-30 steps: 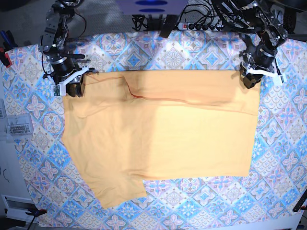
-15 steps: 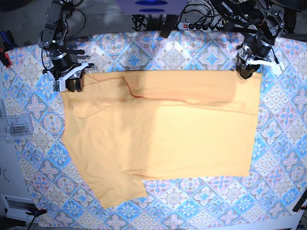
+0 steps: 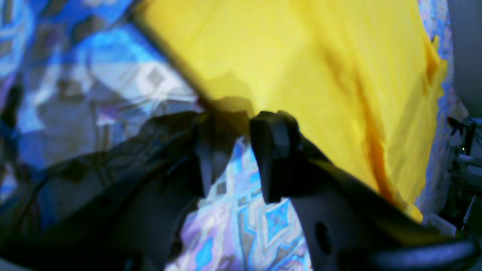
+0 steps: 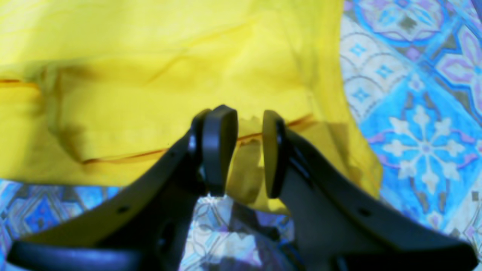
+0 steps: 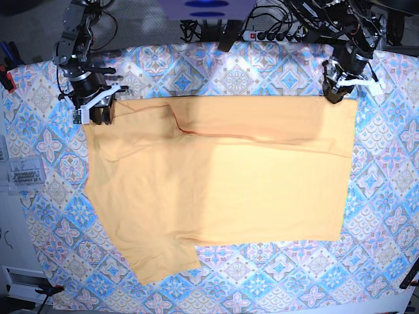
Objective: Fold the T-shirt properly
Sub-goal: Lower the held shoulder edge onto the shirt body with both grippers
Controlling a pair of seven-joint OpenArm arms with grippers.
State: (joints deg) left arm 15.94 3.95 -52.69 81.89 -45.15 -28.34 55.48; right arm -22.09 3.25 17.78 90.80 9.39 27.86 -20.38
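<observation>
On patterned cloth point(image 5: 216, 65), T-shirt point(image 5: 222, 183) lies, grippers point(image 5: 101, 112) point(image 5: 335, 91) at far corners.

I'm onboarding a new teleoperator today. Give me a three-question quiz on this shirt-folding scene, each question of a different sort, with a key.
1. True or false: the T-shirt is already folded into a small neat rectangle.
2. Multiple choice: where do both claws sit? A) at the shirt's far edge, one near each corner; B) at its near edge; C) over its middle.
3. Short answer: in the right wrist view, what lies between the fingers of the right claw?

Key
1. False; it lies mostly spread on the patterned cloth, with a strip folded over along the far edge.
2. A; left claw, right claw.
3. The shirt's edge; the fingers are parted, not gripping.
</observation>
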